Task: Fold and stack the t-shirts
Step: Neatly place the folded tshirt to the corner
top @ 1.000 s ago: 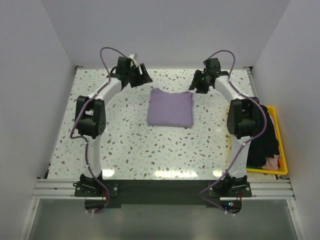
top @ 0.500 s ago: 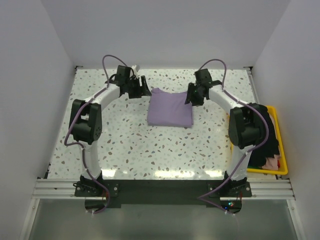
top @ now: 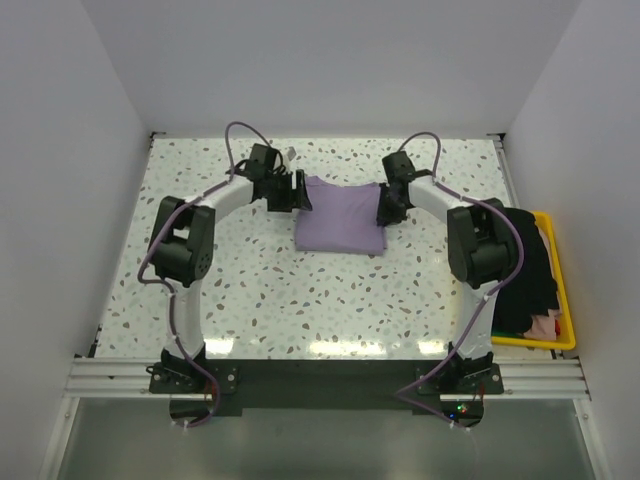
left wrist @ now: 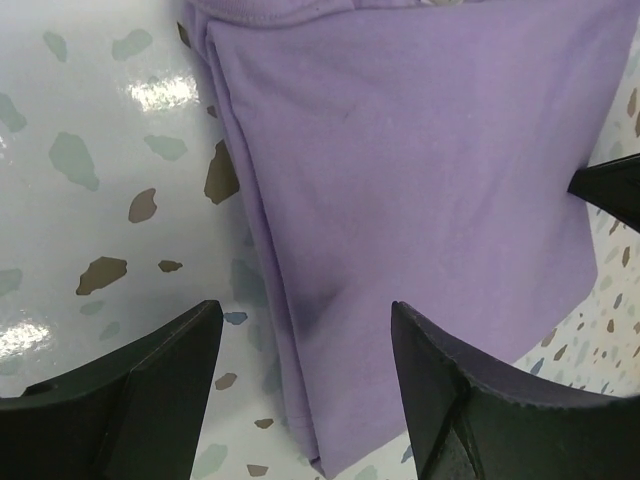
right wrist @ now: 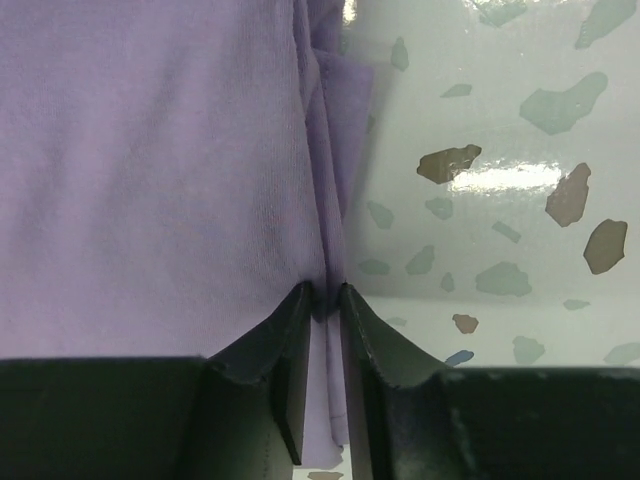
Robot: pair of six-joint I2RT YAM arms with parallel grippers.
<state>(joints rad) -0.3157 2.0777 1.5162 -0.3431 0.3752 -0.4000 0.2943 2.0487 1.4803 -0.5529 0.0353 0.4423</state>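
A folded lavender t-shirt (top: 340, 222) lies flat in the middle of the speckled table. My left gripper (top: 299, 194) is low at the shirt's far left edge. In the left wrist view it is open (left wrist: 305, 320), its fingers straddling the folded edge of the lavender cloth (left wrist: 420, 180). My right gripper (top: 385, 209) is at the shirt's far right edge. The right wrist view shows its jaws (right wrist: 325, 292) shut on the layered side edge of the shirt (right wrist: 150, 170). A black t-shirt (top: 528, 268) lies heaped in the bin at the right.
A yellow plastic bin (top: 566, 300) sits at the table's right edge, beside the right arm, with some pink cloth (top: 541, 325) under the black heap. White walls close in the table on the left, back and right.
Both grippers have come inward and down onto the lavender shirt's far side edges. The right jaws have closed on the right edge; the left jaws have stayed open.
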